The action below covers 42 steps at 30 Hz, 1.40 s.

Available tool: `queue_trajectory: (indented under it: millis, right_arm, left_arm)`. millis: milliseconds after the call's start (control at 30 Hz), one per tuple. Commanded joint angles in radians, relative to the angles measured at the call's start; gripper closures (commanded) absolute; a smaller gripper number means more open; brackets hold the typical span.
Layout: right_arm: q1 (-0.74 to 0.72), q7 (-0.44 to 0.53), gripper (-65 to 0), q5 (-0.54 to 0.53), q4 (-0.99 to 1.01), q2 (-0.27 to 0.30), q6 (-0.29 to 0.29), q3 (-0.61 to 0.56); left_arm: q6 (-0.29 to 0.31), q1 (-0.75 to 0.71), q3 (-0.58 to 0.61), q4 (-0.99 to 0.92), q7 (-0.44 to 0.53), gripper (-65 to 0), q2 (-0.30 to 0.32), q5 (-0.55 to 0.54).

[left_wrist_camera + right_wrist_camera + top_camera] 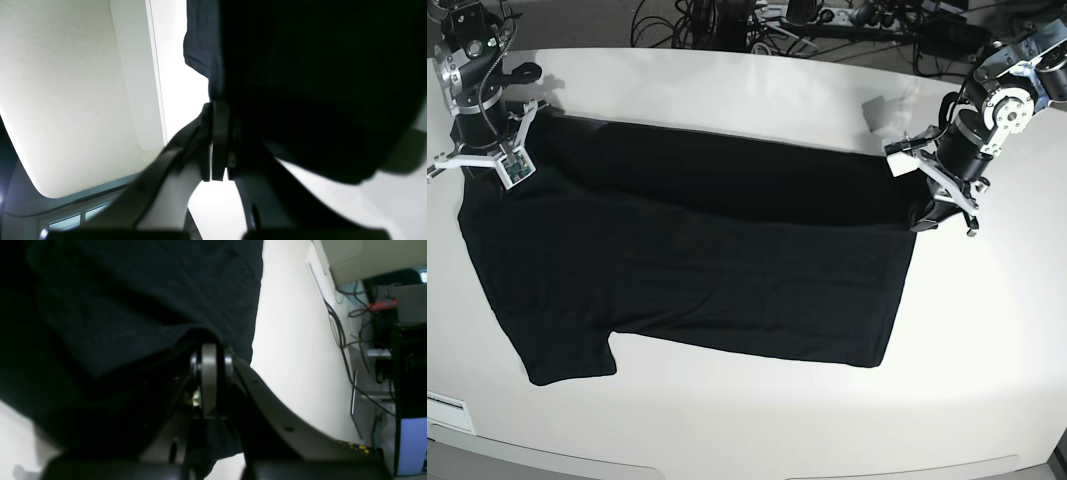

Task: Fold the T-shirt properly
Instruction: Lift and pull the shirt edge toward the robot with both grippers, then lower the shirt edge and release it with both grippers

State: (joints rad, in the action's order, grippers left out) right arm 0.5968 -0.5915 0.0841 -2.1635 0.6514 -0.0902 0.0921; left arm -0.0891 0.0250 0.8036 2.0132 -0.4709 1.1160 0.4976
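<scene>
The black T-shirt (707, 270) lies spread on the white table (987, 330), plain side up, with its far long edge doubled over toward the front. My right gripper (509, 165) is shut on the shirt's far left corner, near the sleeve. In the right wrist view the closed gripper (208, 380) pinches black cloth (133, 306). My left gripper (927, 215) is shut on the shirt's far right corner. In the left wrist view the closed gripper (217, 140) holds dark cloth (317, 83) that hangs over it. No print shows.
Cables and power strips (757, 20) lie behind the table's far edge. The right wrist view shows cables (340, 333) and a lit screen (412, 446) beyond the table. The table's front edge (727, 455) is near the shirt's lower hem.
</scene>
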Motion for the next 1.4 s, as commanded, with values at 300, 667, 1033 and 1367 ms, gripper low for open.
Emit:
queue_trajectory:
  millis: [300,667,1033,1367]
  right_arm:
    - [-0.067,0.050,0.0,-0.111,0.016,0.022,-0.050,0.007]
    - [-0.143,0.001,-6.7,-0.127,0.063,0.022,0.164,0.007]
    - [-0.168,0.005,0.0,-0.295,0.184,-0.006,-0.076,0.006]
    - [-0.189,-0.172,0.0,-0.364,0.365,-0.008,-0.153,0.006]
  left_arm:
    - [-0.017,0.019,-0.013,-0.037,0.031,0.0,-0.058,-0.017]
    - [-0.412,0.109,-0.013,-0.123,-0.056,-20.1,-0.175,-0.126]
    - [-0.079,0.146,-0.013,-0.206,0.032,0.0,-0.275,-0.272]
    - [0.172,0.121,-0.013,-0.320,-0.022,0.0,-0.331,-0.412]
